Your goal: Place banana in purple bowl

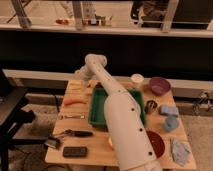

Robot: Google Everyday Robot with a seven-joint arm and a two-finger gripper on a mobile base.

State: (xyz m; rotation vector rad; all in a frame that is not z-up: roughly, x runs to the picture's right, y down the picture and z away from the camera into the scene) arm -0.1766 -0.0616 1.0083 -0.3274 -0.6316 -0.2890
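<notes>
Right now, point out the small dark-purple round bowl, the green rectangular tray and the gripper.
purple bowl [160, 85], camera view, bare inside.
green tray [98, 110], camera view, bare floor left of the arm [125, 125].
gripper [82, 76], camera view, its tip, over the table's [96, 140] far-left corner.

Left of the tray [97, 112] on the surface [96, 146] lies the banana [76, 87]; the pincer [82, 75] hangs over its far-left corner; the smaller bowl [159, 85] sits behind-right.
</notes>
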